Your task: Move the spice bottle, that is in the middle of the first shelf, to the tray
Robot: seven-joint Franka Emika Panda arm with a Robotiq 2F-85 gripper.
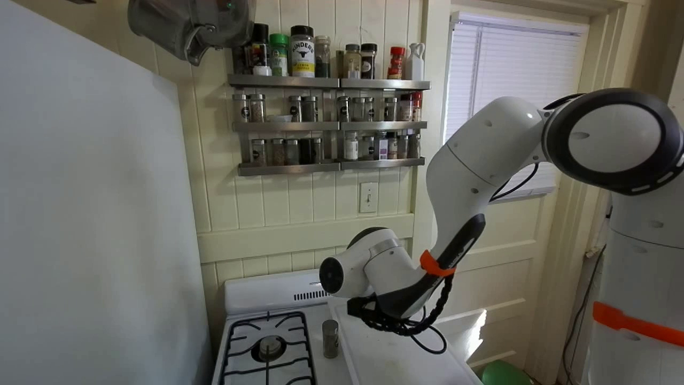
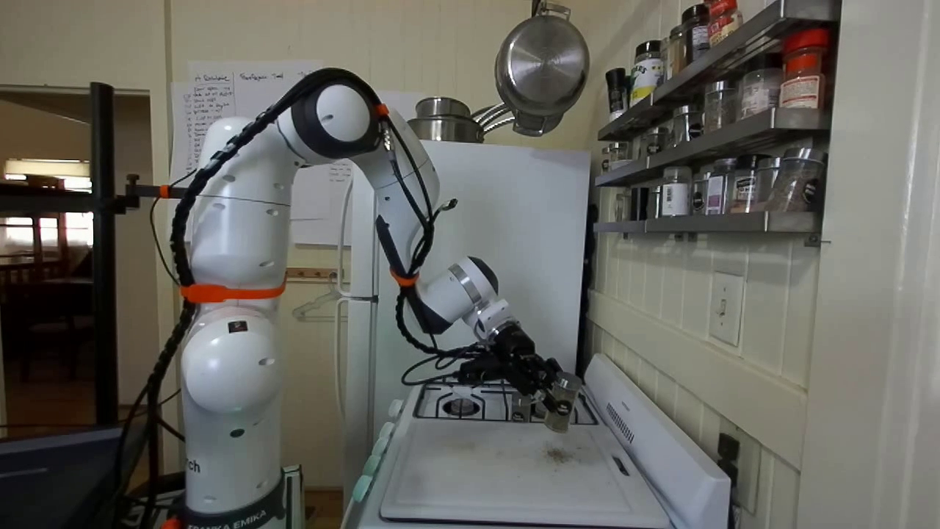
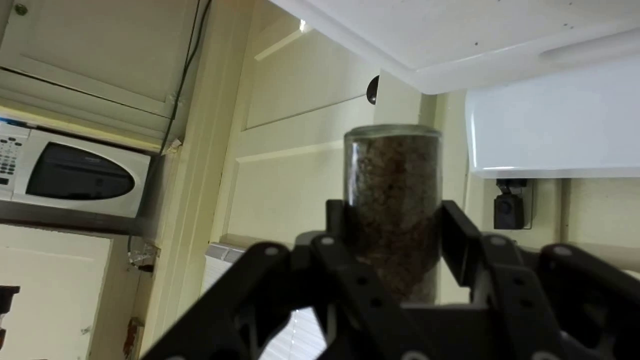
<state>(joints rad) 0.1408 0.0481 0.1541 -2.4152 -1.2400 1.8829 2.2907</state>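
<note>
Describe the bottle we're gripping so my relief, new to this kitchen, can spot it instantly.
In an exterior view, find the white stove, then the wide pale tray lying on it. By the tray's far edge is the spice bottle: small, glass, grey-capped. Unlike the jar standing on the stove beyond, it leans, held in the jaws.

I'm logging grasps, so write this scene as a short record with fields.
held item: cylindrical glass spice jar, brown contents, leaning slightly
grasp: black two-fingered gripper, closed on the jar
destination: wide flat white rectangular tray with brown specks
contact with tray: cannot tell
nearby: small greyish cylindrical jar, standing between black metal burner grate and tray
wall: three tiers of grey metal shelves
</note>
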